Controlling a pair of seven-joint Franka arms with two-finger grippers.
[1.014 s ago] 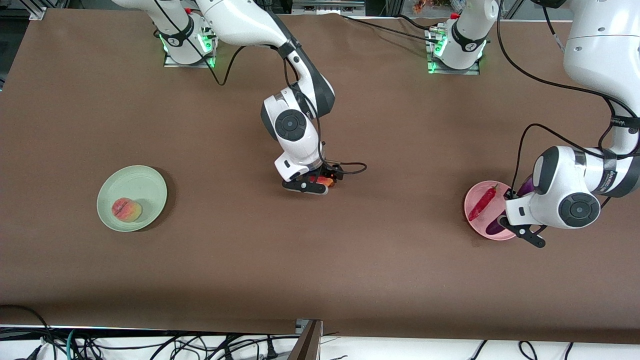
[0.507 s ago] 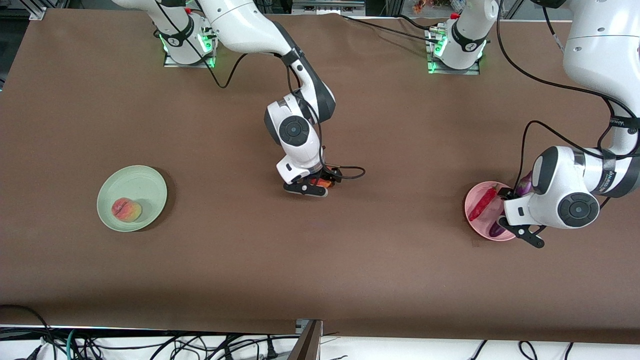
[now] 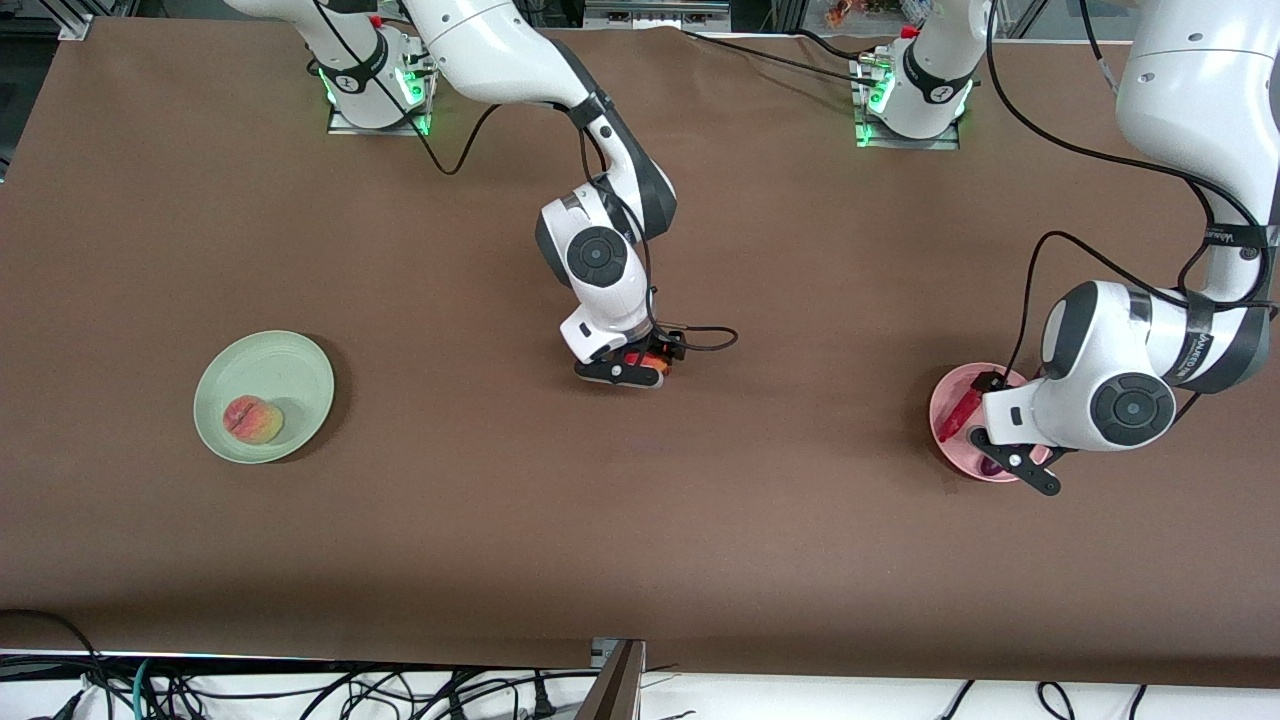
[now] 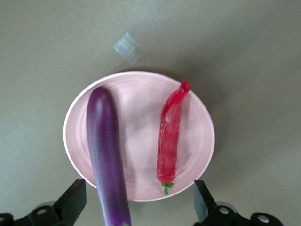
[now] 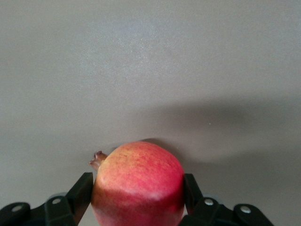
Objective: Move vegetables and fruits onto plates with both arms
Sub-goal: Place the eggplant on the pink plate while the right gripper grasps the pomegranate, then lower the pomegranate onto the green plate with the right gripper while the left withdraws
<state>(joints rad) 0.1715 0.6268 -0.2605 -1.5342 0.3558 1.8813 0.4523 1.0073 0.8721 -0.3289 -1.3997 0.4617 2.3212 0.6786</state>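
Right pincer [image 5: 139, 207] sat low at mid-worktop, its fingers [image 5: 80, 190] clamped on either side of the red pomegranate [image 5: 138, 183]. The pomegranate's crown stub pointed off to one side; yellowish flush on the upper skin. In the front view only a sliver of the pomegranate [image 3: 640, 358] showed beneath the right pincer [image 3: 625, 371], whether it touched the brown worktop [image 3: 640, 520] I could not tell.

Left pincer [image 4: 138, 209] hung over the pink plate [image 4: 197, 136] at the left arm's end of the worktop, fingers [image 4: 74, 200] spread wide apart and gripping nothing. On that plate lay the purple eggplant [image 4: 106, 150] and the red chili pepper [image 4: 170, 134], side by side, roughly parallel, not touching. The eggplant's stem end overran the plate rim between the open fingers; the chili's green stem lay at the rim on the same side. A small scrap of clear tape [image 4: 128, 48] was stuck on the worktop near the plate.

From the front, the left pincer [image 3: 1008, 462] and wrist covered most of the pink plate [image 3: 940, 400]; a strip of the chili pepper [image 3: 958, 415] showed.

Mint green plate [image 3: 295, 375] stood toward the right arm's end of the worktop, well apart from both pincers. The peach [image 3: 252, 419] rested in it, off-centre, on the side nearer the front camera.
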